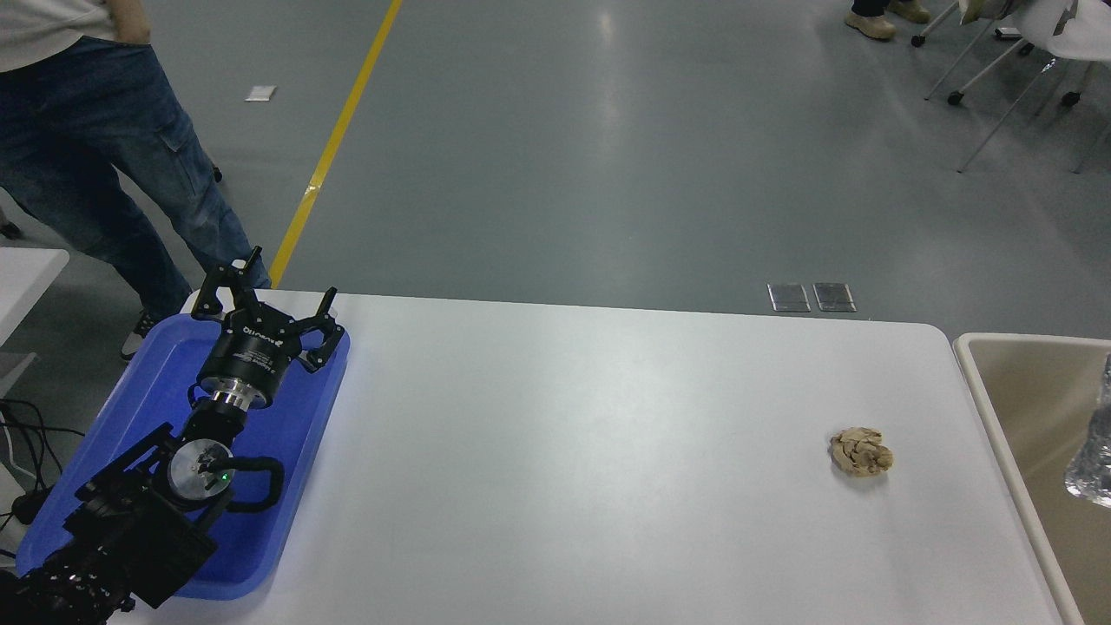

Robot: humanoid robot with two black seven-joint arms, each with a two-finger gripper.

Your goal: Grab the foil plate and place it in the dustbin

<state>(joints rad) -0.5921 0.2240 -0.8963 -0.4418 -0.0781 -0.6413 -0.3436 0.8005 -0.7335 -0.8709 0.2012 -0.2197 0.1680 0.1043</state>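
The beige dustbin [985, 382] with its pale cream rim stands against the table's right end, cut off by the picture's right edge. A sliver of the shiny foil plate [1095, 460] shows above the dustbin at the right edge; most of it is out of view. My right gripper is out of view. My left gripper [260, 291] is parked over the blue tray at the lower left, its fingers spread open and empty.
A flat blue tray [130, 399] lies under the left arm at the table's left end. A small tan wrinkly lump [861, 451] sits on the white table near the dustbin. A person in jeans [104, 148] stands at the far left. Chairs stand at the top right.
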